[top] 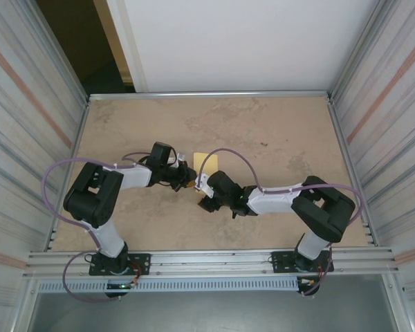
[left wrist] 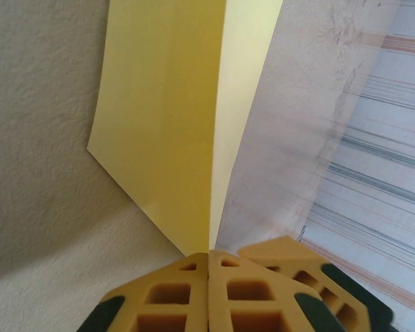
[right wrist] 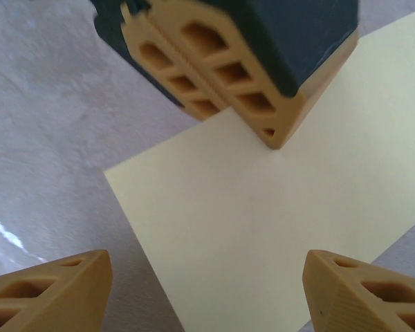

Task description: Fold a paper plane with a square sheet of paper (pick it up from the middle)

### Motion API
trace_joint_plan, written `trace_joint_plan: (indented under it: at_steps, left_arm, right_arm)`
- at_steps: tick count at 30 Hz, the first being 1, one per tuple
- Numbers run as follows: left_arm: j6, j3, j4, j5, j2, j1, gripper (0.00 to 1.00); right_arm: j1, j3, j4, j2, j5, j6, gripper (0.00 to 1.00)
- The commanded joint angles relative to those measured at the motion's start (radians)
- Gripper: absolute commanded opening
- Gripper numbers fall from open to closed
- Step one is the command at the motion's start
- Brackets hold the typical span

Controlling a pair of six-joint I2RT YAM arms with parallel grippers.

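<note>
Overhead, the square sheet of paper [top: 202,158] peeks out near the centre of the tabletop [top: 277,131]. Left wrist: the left gripper [left wrist: 209,257] pinches its edge, jaws pressed together. Right wrist: the right gripper [right wrist: 204,290] faces it, spread wide. Probably light, floppy, crease-prone; pinch edges gently.

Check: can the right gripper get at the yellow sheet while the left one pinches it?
Probably yes. The right gripper is open, with the yellow sheet bare between its fingers; the left gripper, shut on it farther up, leaves that part free.
</note>
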Motion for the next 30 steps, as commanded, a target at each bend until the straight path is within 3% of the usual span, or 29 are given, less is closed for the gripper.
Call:
trace_joint_plan:
  at_steps: [1,11,27,30]
  left_arm:
    - [-0.010,0.025,-0.018,-0.003,-0.003,-0.005,0.07]
    - [-0.005,0.029,-0.022,0.001,0.007,-0.005,0.08]
    - [-0.009,0.021,-0.018,0.006,0.004,-0.007,0.09]
    - [-0.009,0.023,-0.017,0.007,0.004,-0.007,0.09]
  right_arm:
    - [0.004,0.010,0.063,0.029,0.063,-0.062,0.70]
    - [0.004,0.002,0.085,-0.018,0.076,-0.033,0.63]
    - [0.003,0.022,0.060,-0.036,0.027,-0.003,0.39]
    - [0.005,0.026,0.064,-0.032,0.020,0.002,0.39]
